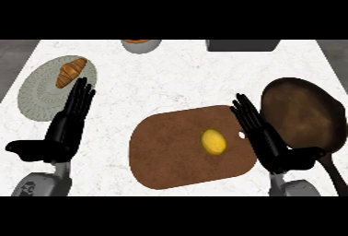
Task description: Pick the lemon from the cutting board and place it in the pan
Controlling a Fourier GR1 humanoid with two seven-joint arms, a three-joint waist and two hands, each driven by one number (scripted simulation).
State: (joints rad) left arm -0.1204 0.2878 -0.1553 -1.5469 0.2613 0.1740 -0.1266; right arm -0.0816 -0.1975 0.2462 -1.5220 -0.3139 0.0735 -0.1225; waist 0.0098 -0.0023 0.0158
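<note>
The lemon (213, 141) lies on the brown cutting board (170, 154), a little right of its middle. The dark pan (299, 115) sits just beside the board's right edge. The right hand (262, 136) is between them with its fingers straight and released, grasping nothing. The left hand (68, 124) rests open at the left, its fingertips over the rim of a grey plate (37, 92) that holds a croissant (71, 72). At the far edge, a bowl (141, 46) holds something orange.
</note>
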